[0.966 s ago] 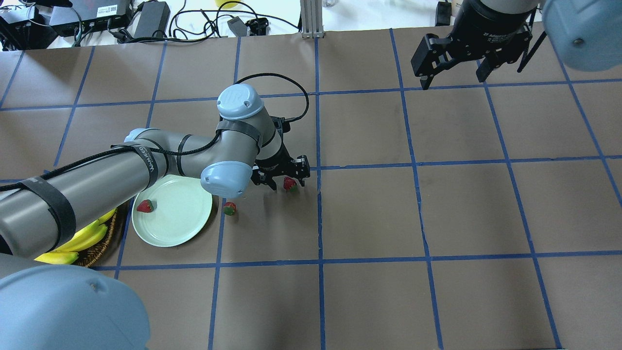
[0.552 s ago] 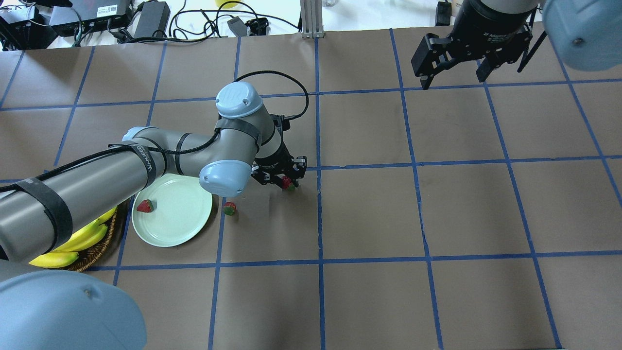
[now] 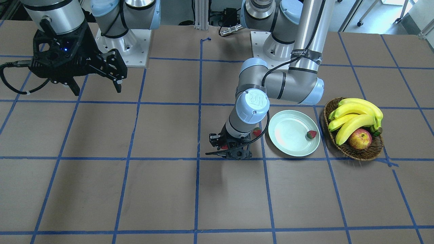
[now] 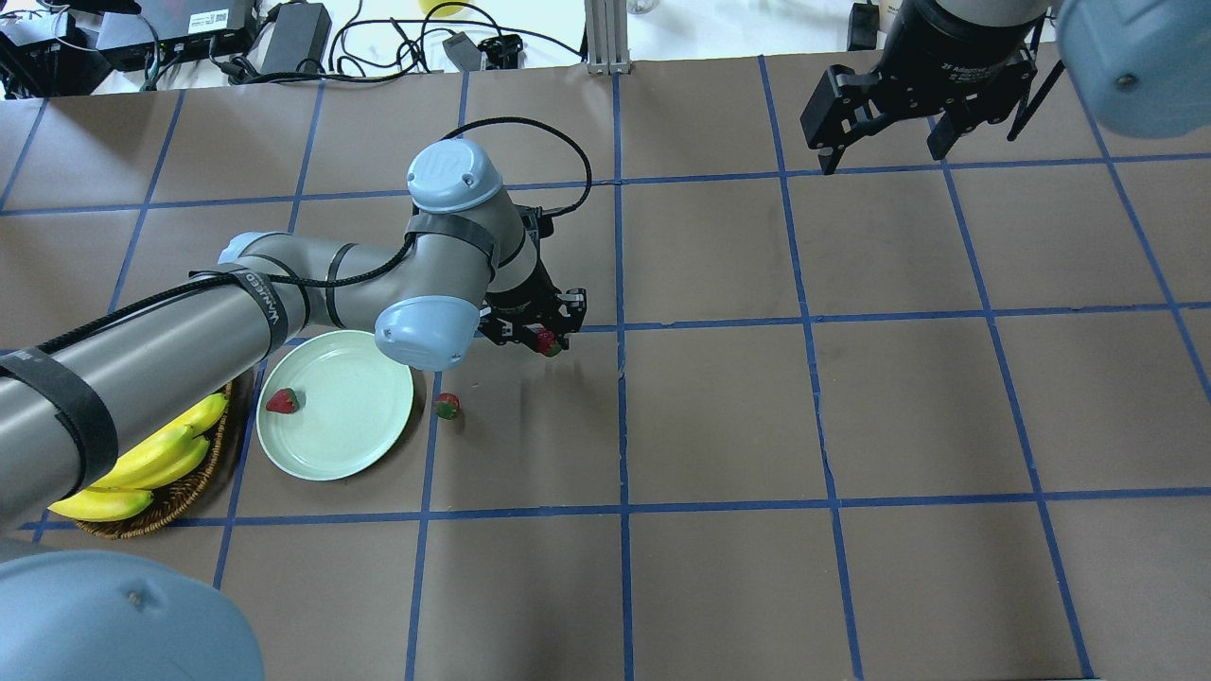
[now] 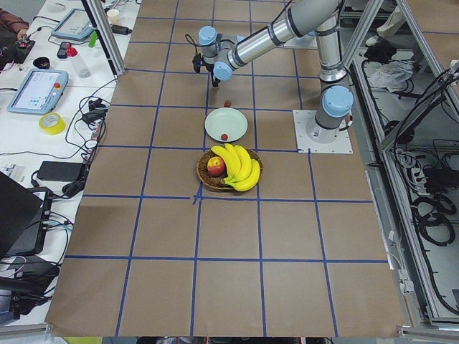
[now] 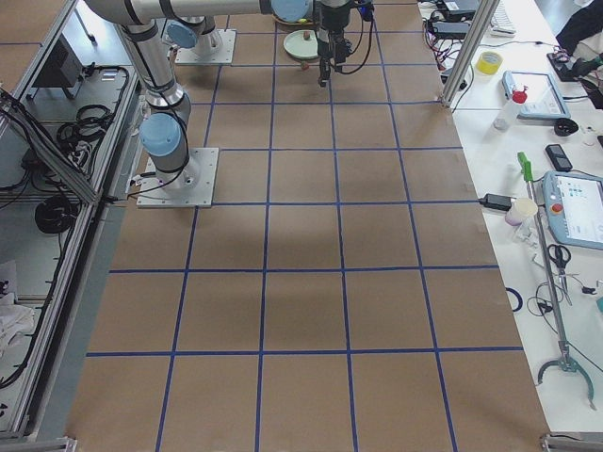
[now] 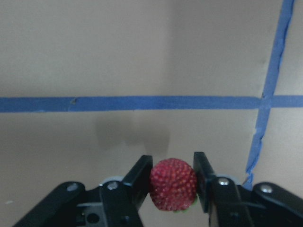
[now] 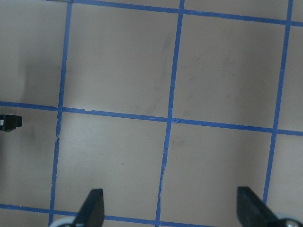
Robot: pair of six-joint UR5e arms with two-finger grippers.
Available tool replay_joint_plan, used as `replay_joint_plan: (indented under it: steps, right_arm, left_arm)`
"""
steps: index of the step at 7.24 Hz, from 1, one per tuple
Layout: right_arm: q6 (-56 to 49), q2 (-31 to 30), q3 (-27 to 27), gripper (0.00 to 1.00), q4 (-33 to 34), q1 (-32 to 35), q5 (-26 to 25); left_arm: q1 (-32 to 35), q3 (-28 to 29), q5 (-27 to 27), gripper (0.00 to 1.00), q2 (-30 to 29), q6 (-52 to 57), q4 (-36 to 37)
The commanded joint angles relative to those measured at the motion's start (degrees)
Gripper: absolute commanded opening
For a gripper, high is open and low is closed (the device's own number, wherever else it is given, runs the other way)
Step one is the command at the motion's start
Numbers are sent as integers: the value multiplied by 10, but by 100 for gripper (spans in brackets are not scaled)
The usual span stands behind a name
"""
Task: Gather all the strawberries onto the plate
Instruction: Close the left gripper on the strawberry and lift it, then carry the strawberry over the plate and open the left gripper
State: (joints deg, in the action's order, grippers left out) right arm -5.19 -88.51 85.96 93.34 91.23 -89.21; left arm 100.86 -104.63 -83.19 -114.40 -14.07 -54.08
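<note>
My left gripper (image 4: 547,340) is shut on a red strawberry (image 7: 173,184) and holds it a little above the table, right of the plate. It also shows in the front view (image 3: 225,147). The pale green plate (image 4: 355,421) holds one strawberry (image 4: 282,401) near its left rim. Another strawberry (image 4: 447,406) lies on the table just right of the plate, near the blue tape line. My right gripper (image 4: 885,149) is open and empty, high over the far right of the table.
A wicker basket (image 3: 356,154) with bananas (image 3: 352,115) and a red-yellow apple (image 3: 359,139) stands beside the plate, on the side away from my left gripper. Cables and power bricks (image 4: 293,38) lie beyond the table's far edge.
My left gripper's jaws closed on the strawberry, then it rose and moved a little left and toward the far side with it. The right arm has not moved.
</note>
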Motion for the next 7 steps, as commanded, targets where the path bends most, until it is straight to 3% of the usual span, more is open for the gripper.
replay_joint_plan:
  steps: [1,5,7]
  right_arm:
    - [0,0,0,100,0,0,0]
    - [0,0,0,100,0,0,0]
    - [0,0,0,100,0,0,0]
  left_arm:
    - [-53,24,-64,0,25,58,-86]
    - [-187,14,-84,0,55,155,-175]
    - [-201,-26,-116,0,60,214,-178]
